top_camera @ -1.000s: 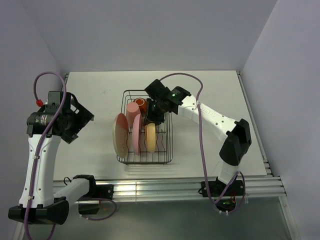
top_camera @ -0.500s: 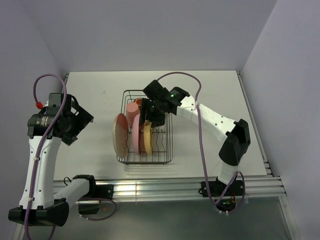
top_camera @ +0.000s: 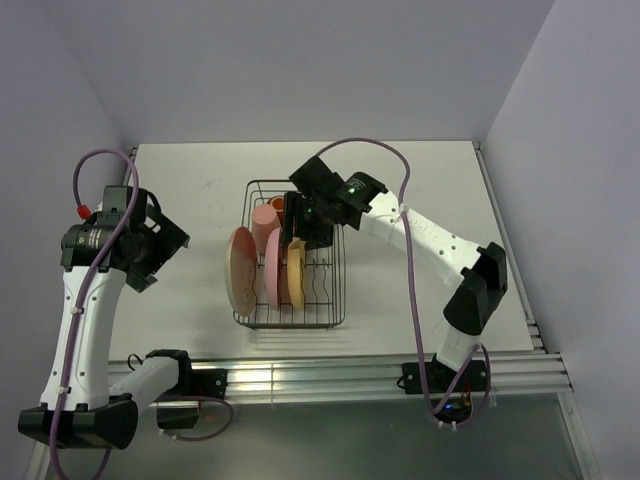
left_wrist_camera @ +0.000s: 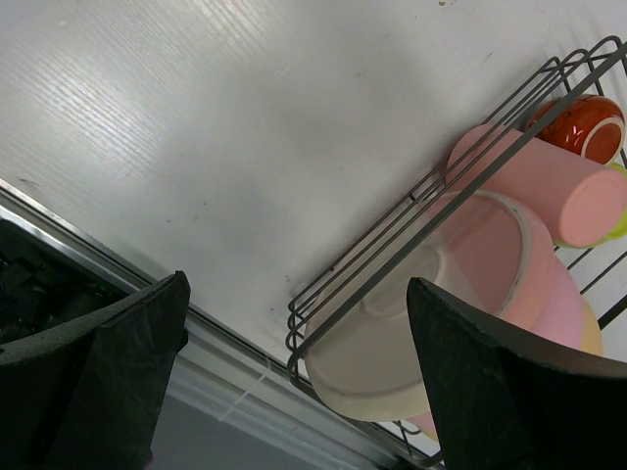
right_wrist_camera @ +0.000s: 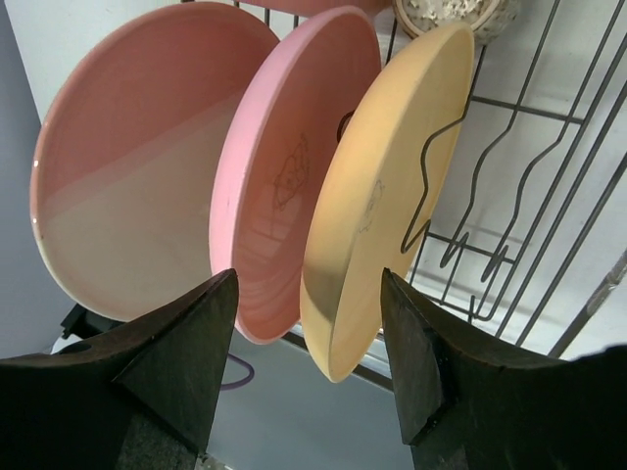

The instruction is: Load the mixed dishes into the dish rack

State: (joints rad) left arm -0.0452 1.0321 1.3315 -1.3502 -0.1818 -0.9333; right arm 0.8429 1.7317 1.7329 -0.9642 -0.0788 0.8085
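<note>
The black wire dish rack holds three plates standing on edge: pink-and-cream, pink and yellow-orange. A salmon-pink tumbler and a red-orange cup lie at its far end. My right gripper hovers over the rack behind the plates, open and empty. In the right wrist view it faces the yellow-orange plate, the pink plate and the pink-and-cream plate; a tan bowl shows at the top. My left gripper is open and empty, left of the rack.
The left wrist view shows my open left gripper above the table edge, with the rack's corner, pink-and-cream plate, tumbler, cup and a sliver of lime-green bowl. Empty prongs stand right of the plates.
My right gripper has opened wider and risen slightly over the yellow-orange plate, which now stands more upright. The left arm shifted slightly.
</note>
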